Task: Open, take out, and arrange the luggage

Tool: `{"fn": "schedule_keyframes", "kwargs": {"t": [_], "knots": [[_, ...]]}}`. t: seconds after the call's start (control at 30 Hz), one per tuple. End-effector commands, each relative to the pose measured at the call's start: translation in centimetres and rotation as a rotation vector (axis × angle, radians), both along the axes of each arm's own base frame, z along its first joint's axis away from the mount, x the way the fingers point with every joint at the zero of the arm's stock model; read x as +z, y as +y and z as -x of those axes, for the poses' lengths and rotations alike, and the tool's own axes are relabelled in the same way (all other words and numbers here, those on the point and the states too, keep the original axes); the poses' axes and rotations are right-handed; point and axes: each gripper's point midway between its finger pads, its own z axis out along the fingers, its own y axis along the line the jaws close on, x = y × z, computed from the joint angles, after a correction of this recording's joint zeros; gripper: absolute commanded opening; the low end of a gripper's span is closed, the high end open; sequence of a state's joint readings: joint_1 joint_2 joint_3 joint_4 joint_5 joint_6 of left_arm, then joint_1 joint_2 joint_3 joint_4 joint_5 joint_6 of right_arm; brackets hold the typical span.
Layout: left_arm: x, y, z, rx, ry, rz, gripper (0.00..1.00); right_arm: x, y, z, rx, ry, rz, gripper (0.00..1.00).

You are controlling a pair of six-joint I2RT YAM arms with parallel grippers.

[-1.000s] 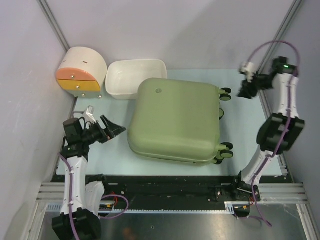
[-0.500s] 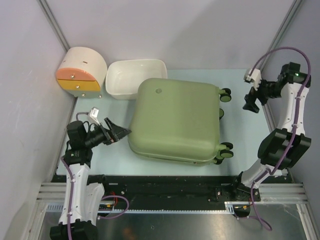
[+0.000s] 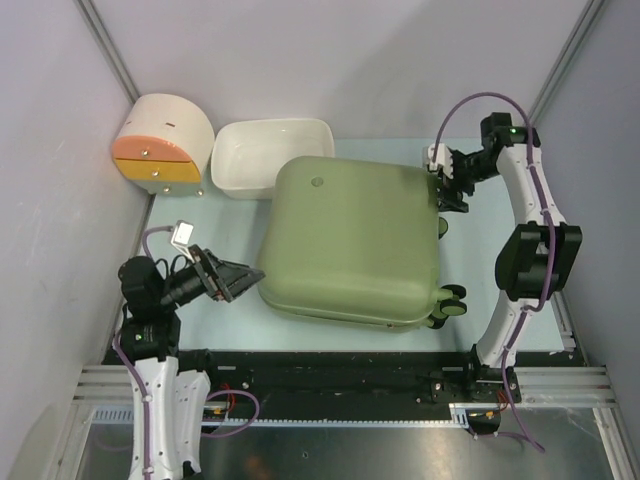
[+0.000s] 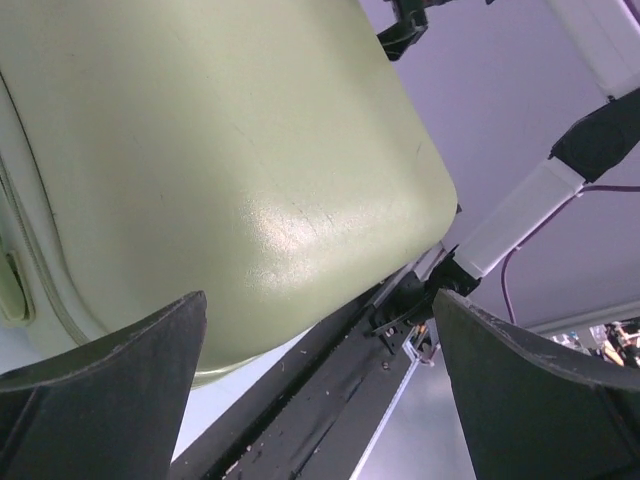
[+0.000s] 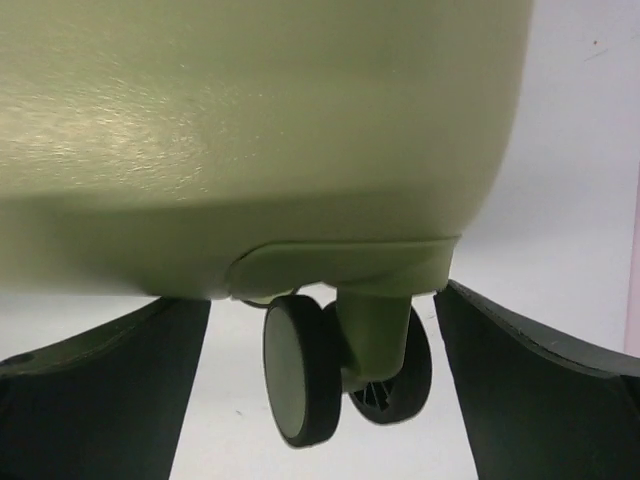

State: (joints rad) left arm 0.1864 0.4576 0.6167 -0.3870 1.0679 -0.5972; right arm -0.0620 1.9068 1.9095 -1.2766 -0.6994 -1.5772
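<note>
The luggage (image 3: 350,240), an olive-green hard-shell suitcase, lies flat and closed in the middle of the table. My left gripper (image 3: 240,277) is open right at its near-left corner; in the left wrist view the green shell (image 4: 230,150) fills the upper frame and nothing sits between the fingers (image 4: 110,390). My right gripper (image 3: 440,190) is open at the far-right corner, its fingers either side of a black wheel (image 5: 305,370) on the luggage (image 5: 260,130). Another wheel pair (image 3: 447,303) shows at the near right.
A white tub (image 3: 270,155) stands behind the suitcase at the back. A round cream drawer box with an orange front (image 3: 160,145) sits at the back left. The black rail (image 3: 340,365) runs along the table's near edge. Grey walls close in on both sides.
The right arm swung from the far right in to the suitcase's far wheel, its jaws opening. The left gripper moved right to the near-left corner.
</note>
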Motion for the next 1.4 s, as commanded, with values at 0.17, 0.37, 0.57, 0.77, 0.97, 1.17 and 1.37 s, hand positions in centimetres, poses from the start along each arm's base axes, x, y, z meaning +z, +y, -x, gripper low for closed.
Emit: {"fn": "schedule_keyframes", "kwargs": {"t": [0.17, 0.37, 0.57, 0.77, 0.97, 1.17, 1.37], "knots": [[-3.0, -0.5, 1.1, -0.044, 0.11, 0.048, 1.0, -2.0, 0.9, -2.8, 0.12, -0.071, 0.122, 0.81], [-5.0, -0.2, 0.9, -0.002, 0.165, 0.044, 0.97, -3.0, -1.1, -0.8, 0.061, 0.045, 0.137, 0.0], [-6.4, 0.4, 0.3, 0.045, 0.214, 0.052, 0.97, -2.6, -7.4, 2.3, -0.159, 0.101, 0.143, 0.0], [-7.5, 0.5, 0.3, 0.05, 0.251, 0.059, 0.97, -2.7, -14.8, 5.7, -0.432, 0.181, 0.094, 0.0], [-8.3, 0.5, -0.3, 0.068, 0.292, 0.046, 0.95, -2.8, -20.0, 8.3, -0.654, 0.219, 0.067, 0.0], [-8.8, -2.1, -1.4, -0.015, 0.312, 0.005, 0.9, -3.4, -19.3, 10.5, -0.714, 0.332, 0.051, 0.02], [-3.8, -9.0, -5.8, -0.17, 0.17, 0.041, 0.89, -2.0, -16.6, 13.1, -0.623, 0.366, 0.054, 0.99]]}}
